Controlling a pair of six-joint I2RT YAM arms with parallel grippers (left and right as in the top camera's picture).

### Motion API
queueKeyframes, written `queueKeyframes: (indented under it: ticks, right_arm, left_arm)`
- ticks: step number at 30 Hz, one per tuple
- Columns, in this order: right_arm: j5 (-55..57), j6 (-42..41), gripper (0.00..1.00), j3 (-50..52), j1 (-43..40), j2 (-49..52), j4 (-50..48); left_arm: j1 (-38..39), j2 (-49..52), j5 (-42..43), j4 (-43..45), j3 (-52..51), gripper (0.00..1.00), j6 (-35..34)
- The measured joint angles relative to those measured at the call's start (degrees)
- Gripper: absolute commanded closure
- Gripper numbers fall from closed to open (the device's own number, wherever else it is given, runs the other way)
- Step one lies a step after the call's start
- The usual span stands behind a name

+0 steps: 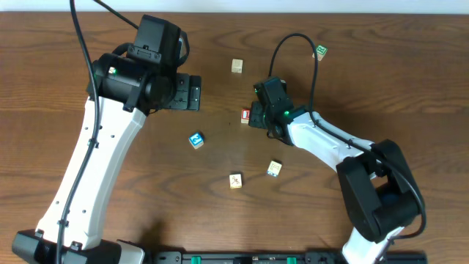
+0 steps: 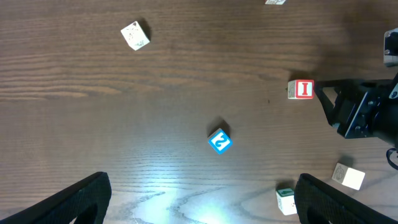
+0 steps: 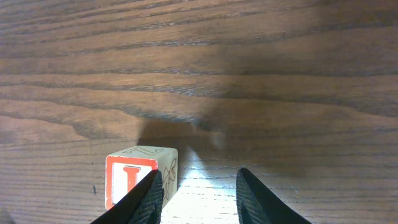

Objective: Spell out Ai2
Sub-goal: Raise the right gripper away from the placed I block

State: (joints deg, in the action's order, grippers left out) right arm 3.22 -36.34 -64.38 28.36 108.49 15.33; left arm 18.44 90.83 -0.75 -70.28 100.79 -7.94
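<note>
The red I cube [image 1: 245,115] [image 2: 301,89] [image 3: 138,176] rests on the table. My right gripper [image 1: 251,116] [image 3: 199,179] is low beside it, narrowly open with nothing between its fingers. The cube lies just outside the left finger [image 3: 149,196]. The blue 2 cube [image 1: 196,140] [image 2: 219,140] lies alone left of it. A pale cube with a dark mark on top [image 1: 235,180], too small to read, lies nearer the front. My left gripper [image 1: 190,93] [image 2: 205,205] hovers wide open over bare wood, holding nothing.
A green-marked cube [image 1: 320,51] sits at the back right and a pale cube [image 1: 237,66] at the back middle. Another marked cube [image 1: 274,169] lies front right. In the left wrist view a faint-marked cube [image 2: 134,35] lies far left.
</note>
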Motion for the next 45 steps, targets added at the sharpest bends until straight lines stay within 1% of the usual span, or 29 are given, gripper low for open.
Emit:
queueKeyframes:
  ticks: [25,26,28,29,30,31,32,34,35,37,38,40,41,43,44,45]
  right_arm:
    - [-1.99,-1.99,0.61,0.0,0.0,0.0,-1.92]
    - [-1.99,-1.99,0.63,0.0,0.0,0.0,-1.95]
    - [-1.99,-1.97,0.69,0.0,-0.02,0.0,-1.84]
    - [-2.05,-2.1,0.66,0.0,-0.07,0.0,-1.38]
    - [-2.05,-2.27,0.59,0.0,-0.11,0.0,-0.66]
    - [-2.16,-2.21,0.55,0.0,-0.17,0.0,0.13]
    - [-2.19,-1.81,0.53,0.0,-0.33,-0.2,0.72]
    - [-2.12,-1.36,0.6,0.0,-0.5,-1.22,3.1]
    - [-1.73,-1.18,0.6,0.02,-0.61,-2.32,5.2]
    - [-0.37,-0.66,0.58,0.09,-0.72,-5.75,8.94]
    - [0.76,-0.11,0.54,0.11,-0.79,-8.79,11.17]
    - [2.29,0.57,0.51,0.0,-0.9,-14.01,14.21]
    - [3.04,0.9,0.51,-0.07,-0.94,-16.46,16.39]
    - [5.03,1.64,0.58,-0.24,-0.94,-21.49,22.43]
    - [5.77,1.77,0.59,-0.39,-0.94,-22.93,25.42]
    - [6.29,1.81,0.57,-0.42,-1.03,-23.93,28.06]
  left_arm:
    - [0.0,0.0,-0.15,0.04,0.0,0.05,0.0]
    - [0.0,0.0,-0.15,0.04,0.0,0.05,0.0]
    - [0.0,0.0,-0.17,0.04,0.0,0.05,0.0]
    - [0.0,0.0,-0.17,0.04,0.0,0.05,-0.02]
    - [0.0,0.0,-0.2,0.07,0.0,0.05,0.0]
    - [0.0,0.0,-0.31,0.07,0.0,0.05,0.0]
    - [0.0,0.0,-0.37,0.07,0.0,0.04,0.0]
    - [0.0,0.0,-0.59,0.09,0.0,0.04,0.0]
    - [0.0,0.0,-0.63,0.09,0.0,0.05,0.0]
    - [0.0,0.0,-0.85,0.15,0.0,0.04,-0.02]
    - [0.0,0.0,-1.05,0.17,0.0,0.05,0.0]
    - [0.0,0.0,-1.2,0.2,0.0,0.05,0.0]
    - [0.0,-0.02,-1.22,0.35,0.0,0.05,0.0]
    - [0.0,-0.02,-1.25,0.42,0.0,0.05,0.0]
    - [0.0,-0.04,-1.25,0.44,0.0,0.05,0.0]
    - [0.0,-0.04,-1.31,0.5,0.0,0.05,0.0]
